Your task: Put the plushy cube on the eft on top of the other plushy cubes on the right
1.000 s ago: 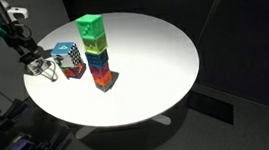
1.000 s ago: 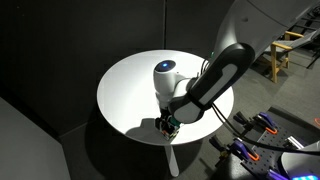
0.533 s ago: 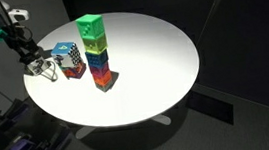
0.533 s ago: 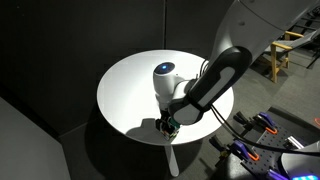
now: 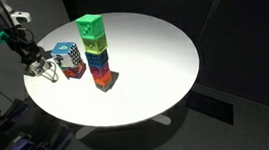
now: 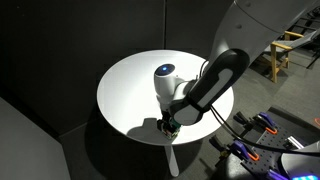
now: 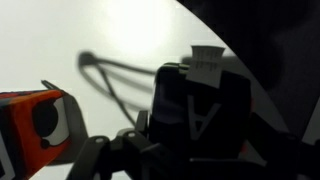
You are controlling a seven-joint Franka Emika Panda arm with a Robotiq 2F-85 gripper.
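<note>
At the table's [image 5: 152, 53] edge, the plushy cube [image 7: 196, 108] shows in the wrist view, a dark, shadowed shape with a white tag. It sits at the gripper [image 5: 41, 70], just beside the other plushy cubes [image 5: 69, 60] (light-blue top, red base). Whether the claw pinches it cannot be told. In an exterior view the arm [image 6: 205, 85] hides the blocks.

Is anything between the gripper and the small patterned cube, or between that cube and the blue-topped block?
Nothing visible. The plushy cube sits right at the gripper, the blue-topped block is next to it, and the green-topped tower stands beyond that block.
</note>
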